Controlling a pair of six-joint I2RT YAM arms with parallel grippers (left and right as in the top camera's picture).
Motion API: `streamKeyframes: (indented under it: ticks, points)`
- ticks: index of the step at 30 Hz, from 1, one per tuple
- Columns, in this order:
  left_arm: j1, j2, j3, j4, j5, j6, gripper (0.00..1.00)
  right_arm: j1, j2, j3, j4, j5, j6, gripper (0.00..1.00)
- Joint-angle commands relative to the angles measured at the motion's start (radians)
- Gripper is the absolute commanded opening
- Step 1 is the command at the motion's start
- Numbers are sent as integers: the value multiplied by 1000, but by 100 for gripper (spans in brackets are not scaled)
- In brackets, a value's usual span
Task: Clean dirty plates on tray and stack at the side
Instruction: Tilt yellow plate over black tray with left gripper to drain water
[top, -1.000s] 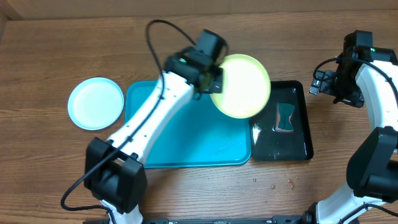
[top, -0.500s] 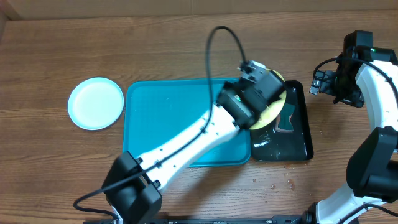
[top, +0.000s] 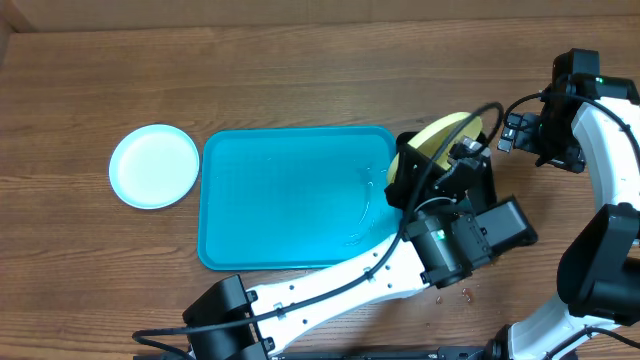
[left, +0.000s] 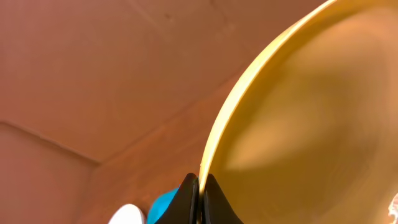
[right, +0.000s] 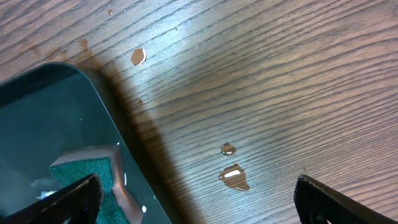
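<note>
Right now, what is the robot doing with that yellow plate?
The left gripper is pinched shut on the rim of the yellow plate. It holds the plate tipped up on edge over the wet black tray on the right. The right gripper hangs open beside that tray, holding nothing. A pale plate sits on the table to the left of the big blue tray, which has no plate on it.

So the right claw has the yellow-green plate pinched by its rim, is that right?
No, it is the left claw that has the yellow-green plate pinched by its rim; the left wrist view shows it. The right claw is open and empty.
</note>
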Motion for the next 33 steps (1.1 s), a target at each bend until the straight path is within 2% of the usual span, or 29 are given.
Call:
streamKeyframes:
  ticks: [1, 12, 22, 27, 33]
  points:
    - [-11, 9, 27, 18, -102, 28, 4, -6, -14, 12, 3, 3, 3, 100]
    - [-13, 9, 27, 51, -105, 58, 4, -6, -14, 12, 3, 3, 3, 100]
    - [-13, 9, 27, 131, -108, 164, 4, -6, -14, 12, 3, 3, 3, 100]
    - [-13, 9, 27, 243, -111, 318, 4, -6, -14, 12, 3, 3, 3, 100]
    - [-13, 9, 27, 424, -228, 547, 4, -6, -14, 12, 3, 3, 3, 100]
